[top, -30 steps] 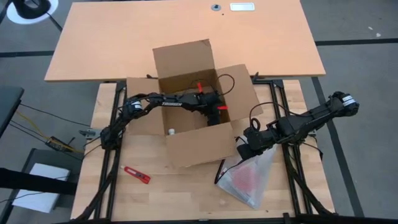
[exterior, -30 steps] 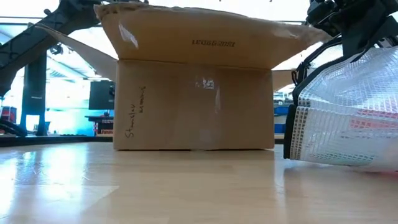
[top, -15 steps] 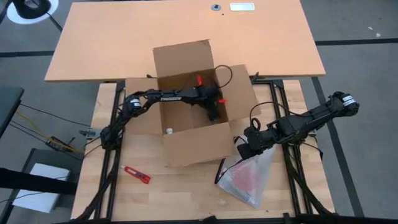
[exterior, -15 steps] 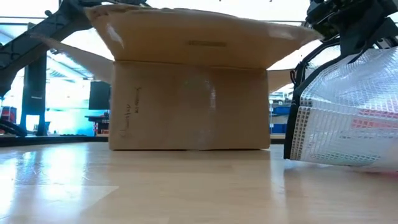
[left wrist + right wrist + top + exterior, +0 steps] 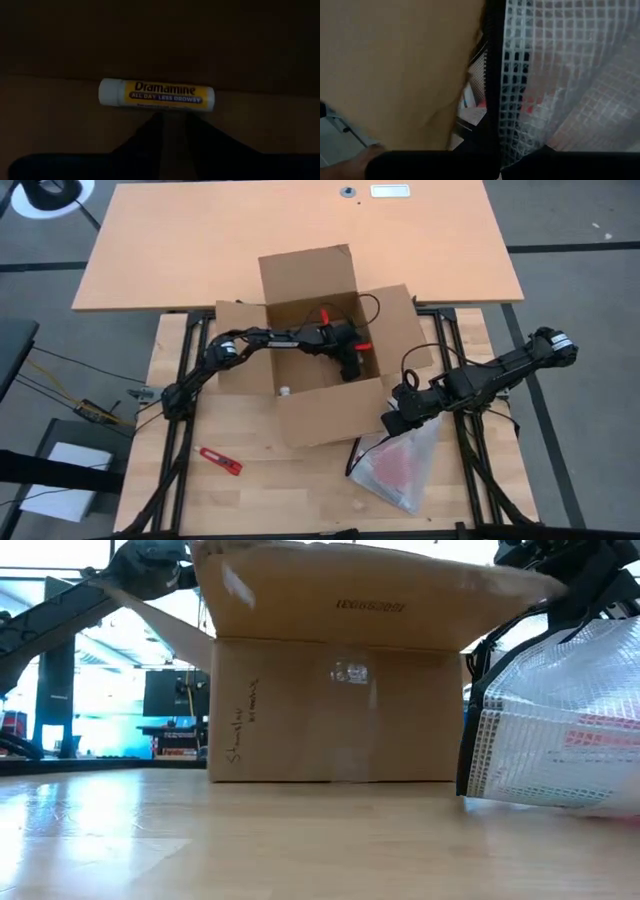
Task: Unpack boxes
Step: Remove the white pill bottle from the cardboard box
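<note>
From above, the carton (image 5: 320,350) stands in the middle of the wooden table (image 5: 300,490), its four flaps folded outward so the inside is open to reach. The left gripper (image 5: 350,365) is down inside it, toward the right wall, with the arm coming in over the left flap. A small white-capped item (image 5: 285,391) lies on the carton floor near the front wall. The right gripper (image 5: 393,423) sits just off the carton's near right corner, at the mouth of the clear mesh bag (image 5: 400,465), which trails toward the table's near edge. It appears to be holding the bag ready to receive what comes out. A red tool (image 5: 218,461) lies on the table to the near left.

From table height, the carton's front wall (image 5: 335,705) hides the interior, and the bag (image 5: 555,720) stands just to its right, lifted at the top.

The left wrist view shows a yellow Dramamine tube (image 5: 156,93) lying on the carton floor against the base of a wall. The dark fingers (image 5: 150,132) are a little apart and point straight at it, not yet around it; this looks like the line-up for a pick.

The right wrist view shows the jaws together on the bag's dark rim (image 5: 495,85), with cardboard (image 5: 395,65) alongside.
</note>
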Tool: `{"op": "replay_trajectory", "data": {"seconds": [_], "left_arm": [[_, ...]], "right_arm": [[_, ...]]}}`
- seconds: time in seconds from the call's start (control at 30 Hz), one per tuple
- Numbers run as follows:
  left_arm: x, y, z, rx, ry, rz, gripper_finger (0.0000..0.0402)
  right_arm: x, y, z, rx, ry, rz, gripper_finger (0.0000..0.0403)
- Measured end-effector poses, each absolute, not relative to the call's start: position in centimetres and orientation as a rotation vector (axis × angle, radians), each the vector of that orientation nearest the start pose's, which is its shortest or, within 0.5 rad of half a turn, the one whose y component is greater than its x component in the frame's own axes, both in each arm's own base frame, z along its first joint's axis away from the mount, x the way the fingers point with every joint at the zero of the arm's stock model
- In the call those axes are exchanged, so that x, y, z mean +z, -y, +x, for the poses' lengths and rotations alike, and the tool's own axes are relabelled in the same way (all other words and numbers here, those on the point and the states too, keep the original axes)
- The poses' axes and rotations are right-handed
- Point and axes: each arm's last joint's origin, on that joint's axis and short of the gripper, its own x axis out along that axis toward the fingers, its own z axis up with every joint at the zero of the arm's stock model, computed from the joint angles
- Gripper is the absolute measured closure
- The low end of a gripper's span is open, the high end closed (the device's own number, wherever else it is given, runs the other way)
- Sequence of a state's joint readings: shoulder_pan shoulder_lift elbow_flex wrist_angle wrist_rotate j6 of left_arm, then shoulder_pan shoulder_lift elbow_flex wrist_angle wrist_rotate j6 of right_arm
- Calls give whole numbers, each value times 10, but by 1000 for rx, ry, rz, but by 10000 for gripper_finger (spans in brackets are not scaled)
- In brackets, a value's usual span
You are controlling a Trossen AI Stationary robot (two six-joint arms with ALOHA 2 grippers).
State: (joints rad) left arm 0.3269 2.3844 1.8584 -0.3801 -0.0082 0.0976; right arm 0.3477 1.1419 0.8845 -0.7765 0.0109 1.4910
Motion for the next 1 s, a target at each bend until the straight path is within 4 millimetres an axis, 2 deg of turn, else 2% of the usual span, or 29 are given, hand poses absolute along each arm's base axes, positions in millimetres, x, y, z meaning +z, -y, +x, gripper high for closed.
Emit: {"op": "replay_trajectory", "data": {"seconds": [0.17, 0.27, 0.43, 0.5, 0.67, 0.87, 1.0], "left_arm": [[138, -165, 487, 283, -916, -51, 318], [145, -167, 489, 420, -895, -113, 322], [165, -192, 492, 585, -727, -275, 322], [176, -198, 493, 556, -696, -292, 322], [198, -195, 498, 406, -708, -294, 322], [240, -191, 496, 369, -771, -181, 322], [261, -187, 486, 375, -865, -146, 322]], "right_arm": [[256, -72, 199, -496, -1023, 1159, 401], [256, -72, 199, -498, -1023, 1161, 401], [256, -73, 199, -495, -1025, 1159, 401], [256, -73, 199, -492, -1026, 1155, 401], [256, -74, 198, -496, -1019, 1144, 401], [256, -73, 198, -502, -1014, 1126, 401], [255, -72, 196, -521, -1033, 1110, 400]]}}
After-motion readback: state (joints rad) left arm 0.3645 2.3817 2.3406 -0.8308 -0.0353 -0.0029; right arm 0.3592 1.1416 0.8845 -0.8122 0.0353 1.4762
